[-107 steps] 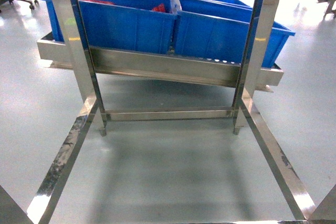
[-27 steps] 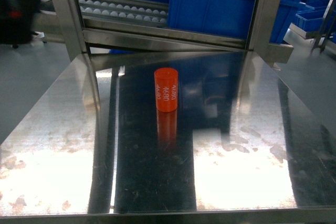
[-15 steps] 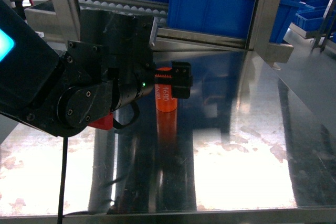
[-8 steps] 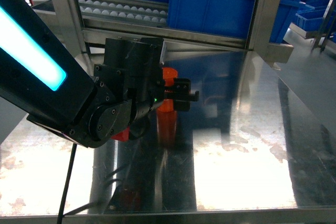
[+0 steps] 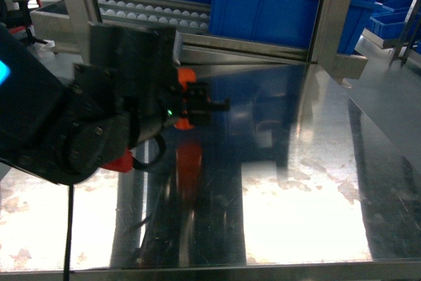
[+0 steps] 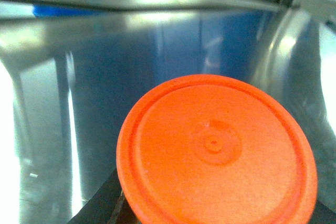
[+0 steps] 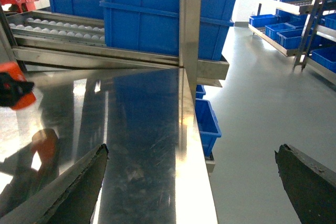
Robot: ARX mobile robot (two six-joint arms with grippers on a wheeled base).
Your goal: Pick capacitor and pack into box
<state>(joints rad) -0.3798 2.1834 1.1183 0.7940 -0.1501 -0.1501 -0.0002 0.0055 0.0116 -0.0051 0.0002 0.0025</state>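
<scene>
On the left, the big black left gripper holds the capacitor, a fat orange can shape, with its jaws closed on the can's sides. In the head view the can looks lifted off the shiny metal table, because an orange glow of it shows in the table below. The left wrist view shows the can's round flat end in the lower middle of the picture, very close to the camera. The can looks hard and smooth, like plastic, so it will not squash, but it could slip or turn in the jaws. It seems light, since the gripper holds it by a small part. The best place to hold it is around the middle of its round side, not the flat ends. Behind the table sit blue bins on a rack of rollers. On the right, the right gripper hangs past the table edge with its two dark fingers spread far apart and nothing between them. The black arm covers most of the can in the head view, so I cannot read any writing on it. The box is not in any picture, so I cannot tell where the can must go.
</scene>
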